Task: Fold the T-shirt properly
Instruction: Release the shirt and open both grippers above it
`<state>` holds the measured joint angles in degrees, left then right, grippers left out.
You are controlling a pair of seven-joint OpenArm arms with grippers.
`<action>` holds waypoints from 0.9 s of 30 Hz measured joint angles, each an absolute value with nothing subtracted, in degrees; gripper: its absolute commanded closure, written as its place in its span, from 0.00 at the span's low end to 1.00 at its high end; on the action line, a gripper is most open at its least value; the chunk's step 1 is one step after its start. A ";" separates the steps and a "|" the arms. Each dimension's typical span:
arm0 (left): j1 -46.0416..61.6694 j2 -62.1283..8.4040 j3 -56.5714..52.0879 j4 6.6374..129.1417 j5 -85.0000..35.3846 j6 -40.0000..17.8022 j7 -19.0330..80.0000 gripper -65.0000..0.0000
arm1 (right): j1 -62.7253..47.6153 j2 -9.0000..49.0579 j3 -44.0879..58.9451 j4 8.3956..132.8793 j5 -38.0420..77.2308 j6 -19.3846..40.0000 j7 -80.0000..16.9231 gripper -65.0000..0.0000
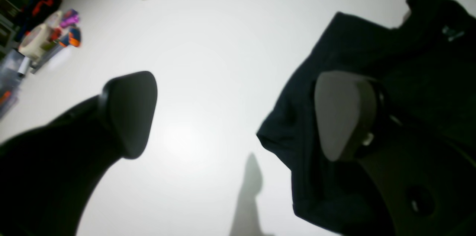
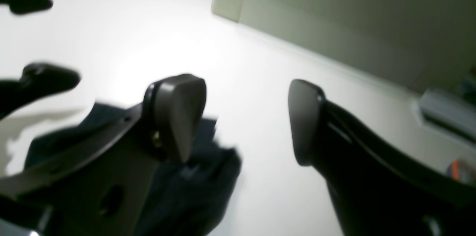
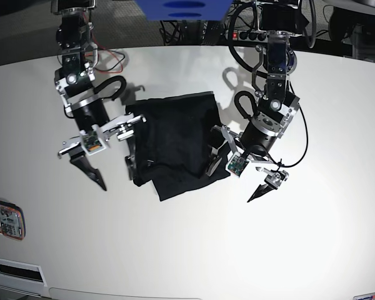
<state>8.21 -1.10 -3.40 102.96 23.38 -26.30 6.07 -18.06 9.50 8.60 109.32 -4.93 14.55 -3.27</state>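
T-shirt (image 3: 178,142): one, black, plain, lying folded into a rough rectangle on the white table (image 3: 187,250), a little above the table's centre in the base view. Its lower edge runs slanted, with one corner pointing toward 7 o'clock. The same cloth shows at 3 o'clock in the left wrist view (image 1: 357,80) and at 7 o'clock in the right wrist view (image 2: 186,191), blurred there.

Arms: two, both black, reaching in from 12 o'clock of the base view.

Left tool (image 3: 237,175): one, at 3 o'clock of the shirt. Its two fingers stand wide apart, nothing between them. One finger hangs over the shirt's edge, the other over bare table at 5 o'clock of the cloth. In its own wrist view (image 1: 234,115) one pad (image 1: 344,113) lies in front of the fabric, the other in front of white table; contact with the cloth cannot be told.

Right tool (image 3: 112,156): one, at 9 o'clock of the shirt. Two fingers, parted, gripping nothing; one is at the shirt's left edge, the other over bare table further out. In its wrist view (image 2: 245,120) table and a blurred edge of the cloth show between them.

Other items: one small flat device (image 3: 3,219) at the table's 8 o'clock edge; one blue object (image 3: 181,9) at 12 o'clock beyond the table.
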 measured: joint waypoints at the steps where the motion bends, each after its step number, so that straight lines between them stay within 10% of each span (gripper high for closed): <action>1: 8.32 -0.64 -3.46 103.50 23.33 -26.20 6.00 0.00 | -18.28 9.52 9.56 109.40 -4.93 14.11 -3.16 0.42; 27: 9.28 -4.05 -1.74 101.34 22.48 -26.41 13.78 0.00 | -22.90 9.52 16.93 109.30 -4.99 14.09 -3.79 0.42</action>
<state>9.28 -4.05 -1.74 101.34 22.48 -26.41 13.78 -22.90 9.52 16.93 109.30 -4.99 14.09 -3.79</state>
